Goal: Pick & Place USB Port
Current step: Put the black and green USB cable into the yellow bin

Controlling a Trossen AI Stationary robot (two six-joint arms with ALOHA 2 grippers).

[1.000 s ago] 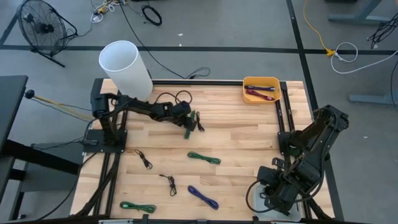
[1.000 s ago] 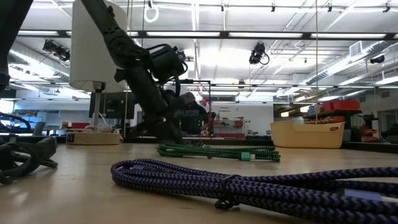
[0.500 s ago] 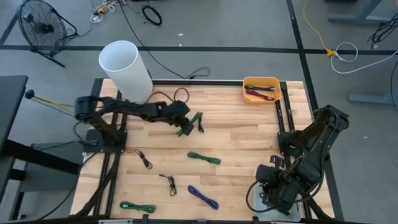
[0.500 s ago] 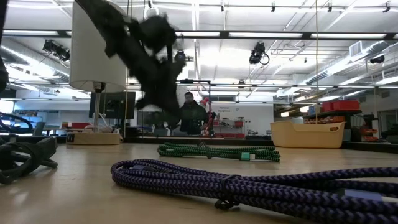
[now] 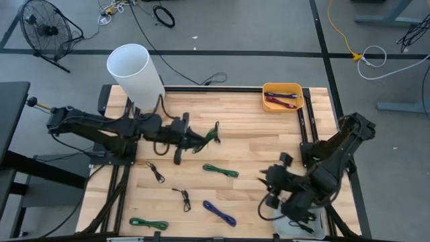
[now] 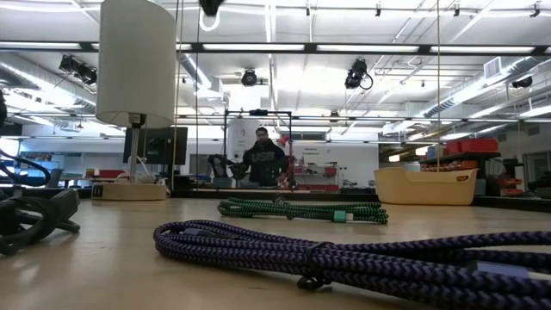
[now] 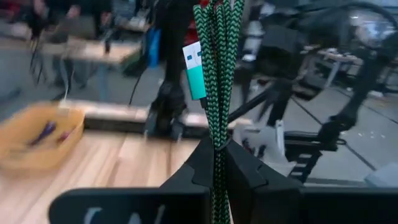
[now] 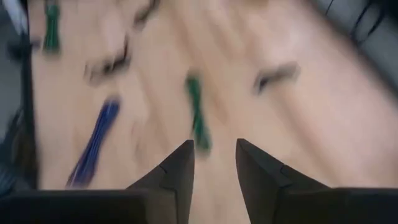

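My left gripper hovers above the left-middle of the table, shut on a bundled green braided USB cable. In the left wrist view the bundle stands out past the fingers, with a teal plug on it. My right gripper is open above the table's right-near part; its wrist view looks down between the fingers at a green cable and a blue one. The yellow bin sits at the far right corner with cables inside. My left gripper pinches the green cable bundle between its two fingers, on several strands side by side. The fingers point roughly level toward the table's right. The bundle is lifted clear of the table and sticks out beyond the fingertips, plug end outward.
Loose on the wood lie a green cable, a purple-blue cable, another green one and three small black ones. A white cylinder stands at the far left corner. People show in the room behind.
My left gripper has risen out of the low view with the green cable and tipped from pointing down to roughly level, the arm drawing back toward the table's left edge. My right arm has swung out from the near right corner toward the table's middle.
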